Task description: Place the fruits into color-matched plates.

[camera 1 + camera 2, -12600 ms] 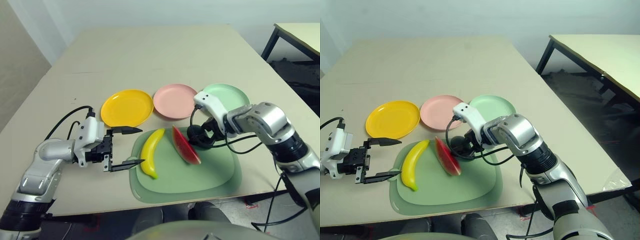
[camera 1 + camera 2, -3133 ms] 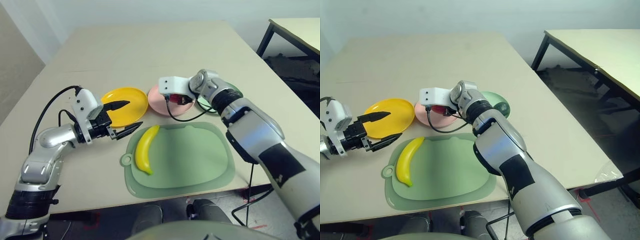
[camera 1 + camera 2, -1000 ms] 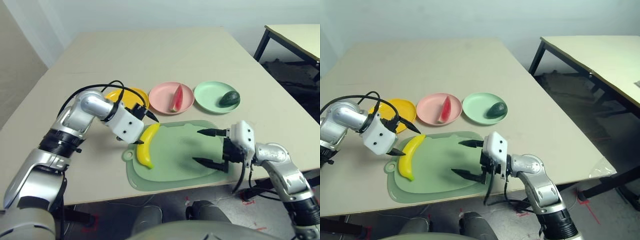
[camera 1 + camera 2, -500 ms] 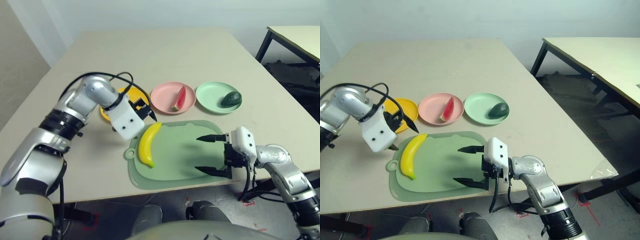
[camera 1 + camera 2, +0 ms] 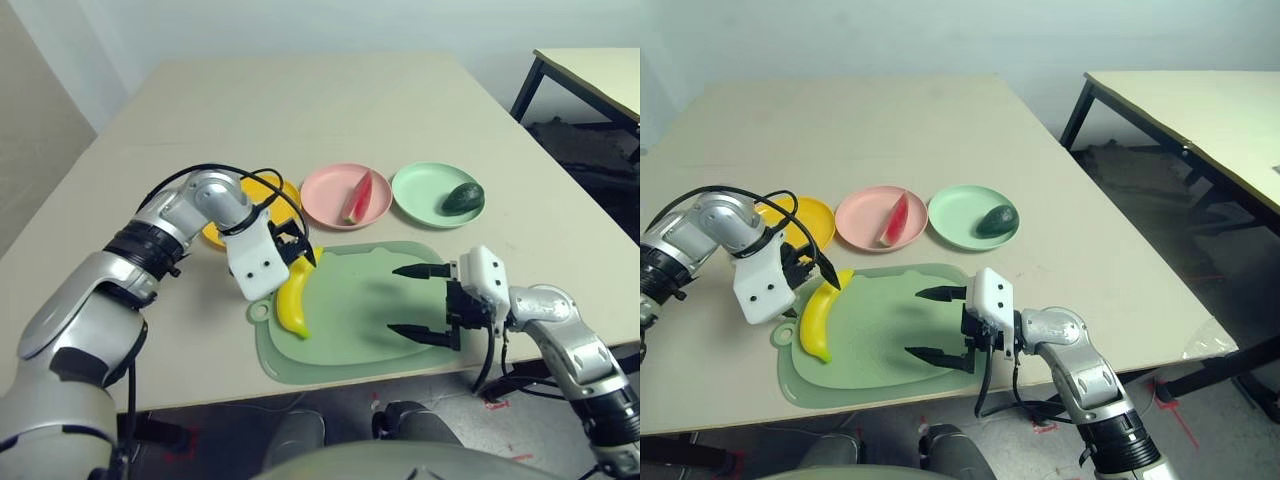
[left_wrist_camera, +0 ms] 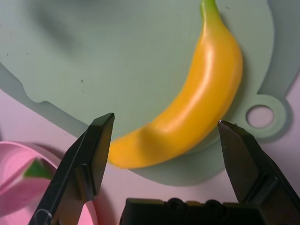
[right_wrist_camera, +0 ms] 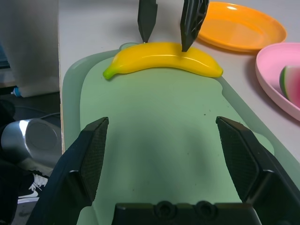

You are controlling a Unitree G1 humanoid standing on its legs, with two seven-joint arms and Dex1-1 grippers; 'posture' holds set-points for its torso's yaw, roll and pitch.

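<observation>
Banana's the last one imo: banana is on the left of the mat, my left gripper wide open above it, nothing held. Next: lower, pinch, carry it far-left to the yellow plate. Right gripper's open & empty too, btw.

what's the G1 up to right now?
Sorting fruit onto color-matched plates. Watermelon is on the pink plate, avocado on the mint one. Left gripper, open, is over the banana, which lies ungripped on the green mat. Right gripper is open and empty above the mat.
</observation>
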